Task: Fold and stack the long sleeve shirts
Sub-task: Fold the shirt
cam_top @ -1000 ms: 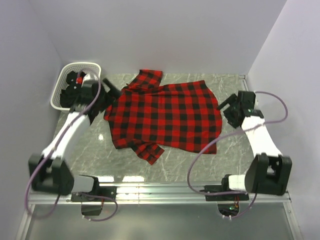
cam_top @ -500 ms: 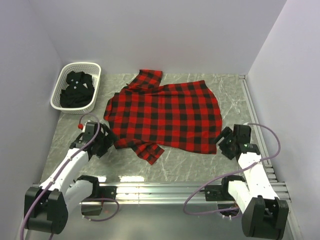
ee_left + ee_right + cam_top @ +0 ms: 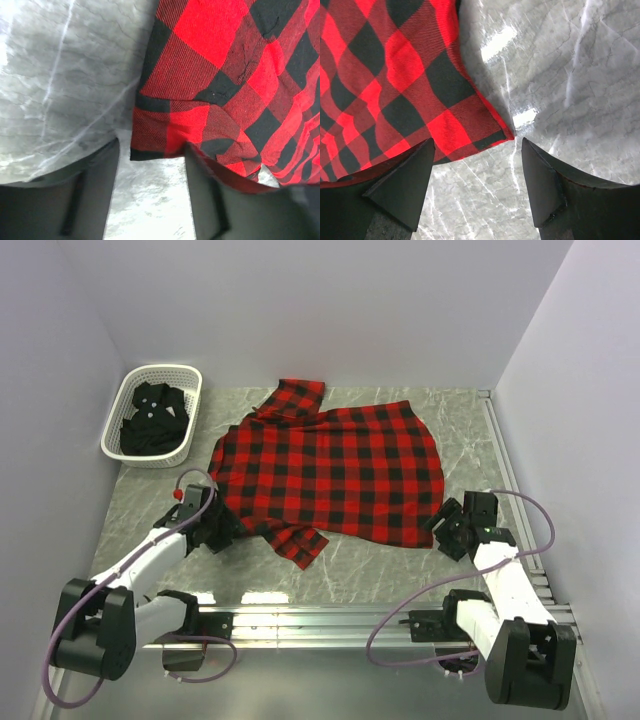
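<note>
The red-and-black flannel shirt (image 3: 330, 468) lies spread flat in the middle of the marble table (image 3: 150, 500). A black shirt (image 3: 152, 422) is bunched in the white basket at the back left. My left gripper (image 3: 231, 530) sits low at the flannel's near-left corner (image 3: 150, 142). It is open, with that corner at its fingertips (image 3: 205, 195) and the hem against the right finger. My right gripper (image 3: 441, 529) is low at the near-right corner (image 3: 500, 135). It is open too, and the corner reaches in between its fingers (image 3: 405, 185).
The white lattice basket (image 3: 160, 370) stands at the table's back left corner. A folded flap of the flannel (image 3: 300, 543) sticks out toward the near edge. White walls close in the table on three sides, and a metal rail (image 3: 330, 618) runs along the front.
Both arms have dropped from the back of the table to the flannel's near corners, the left one coming away from the basket. Both pairs of jaws have narrowed somewhat.
</note>
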{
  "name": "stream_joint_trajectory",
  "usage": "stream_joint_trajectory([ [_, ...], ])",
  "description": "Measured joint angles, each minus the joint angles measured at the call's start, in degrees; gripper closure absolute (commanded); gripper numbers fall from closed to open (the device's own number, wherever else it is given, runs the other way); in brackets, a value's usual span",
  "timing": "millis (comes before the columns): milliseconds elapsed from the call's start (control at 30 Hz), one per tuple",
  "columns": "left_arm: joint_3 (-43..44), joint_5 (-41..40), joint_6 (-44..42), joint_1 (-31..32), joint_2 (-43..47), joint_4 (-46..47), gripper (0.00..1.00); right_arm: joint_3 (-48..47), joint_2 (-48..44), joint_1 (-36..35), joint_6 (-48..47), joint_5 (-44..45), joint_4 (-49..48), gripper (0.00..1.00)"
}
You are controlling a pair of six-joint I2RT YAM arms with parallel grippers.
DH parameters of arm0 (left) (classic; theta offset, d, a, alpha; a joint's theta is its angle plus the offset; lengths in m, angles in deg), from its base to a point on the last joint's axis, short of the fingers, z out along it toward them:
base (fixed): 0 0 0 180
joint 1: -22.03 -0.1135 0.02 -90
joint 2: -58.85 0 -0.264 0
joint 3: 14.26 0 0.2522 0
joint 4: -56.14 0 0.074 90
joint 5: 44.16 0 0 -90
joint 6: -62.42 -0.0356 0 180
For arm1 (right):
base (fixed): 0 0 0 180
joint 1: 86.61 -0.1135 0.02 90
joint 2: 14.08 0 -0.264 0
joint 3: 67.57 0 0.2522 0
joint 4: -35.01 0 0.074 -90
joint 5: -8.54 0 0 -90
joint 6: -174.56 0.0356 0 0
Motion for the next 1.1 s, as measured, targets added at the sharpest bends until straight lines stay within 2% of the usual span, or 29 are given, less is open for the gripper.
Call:
stream_joint_trajectory([
  [33, 0.00, 0.11, 0.02, 0.15, -0.17, 0.09, 0.50, 0.13, 0.33, 0.00, 0.00, -0.09, -0.07, 0.24],
  [100, 0.00, 0.22, 0.13, 0.35, -0.50, 0.26, 0.58, 0.15, 0.96, 0.00, 0.00, -0.20, -0.15, 0.24],
  [133, 0.00, 0.33, 0.13, 0.44, -0.59, 0.26, 0.69, 0.15, 1.33, 0.00, 0.02, -0.22, -0.26, 0.24],
  [300, 0.17, 0.87, 0.04, 1.05, -0.59, -0.02, 0.97, 0.15, 3.58, 0.00, -0.02, -0.04, -0.61, 0.28],
  [333, 0.39, 1.05, -0.07, 1.14, -0.52, -0.35, 0.99, 0.15, 4.00, 0.00, -0.04, -0.07, -0.68, 0.30],
  [467, 2.08, 1.25, -0.04, 1.27, 0.74, -2.01, 0.99, 0.33, 5.16, 0.00, -0.02, -0.07, -1.49, 0.37],
  [567, 3.89, 1.25, -0.04, 1.29, 2.38, -3.61, 1.00, 0.44, 5.66, 0.00, -0.02, -0.09, -1.66, 0.39],
  [1100, 10.45, 2.32, -1.20, 1.33, 5.57, -10.12, 1.00, -1.36, 8.83, -4.94, 0.33, 3.34, -0.85, 0.39],
])
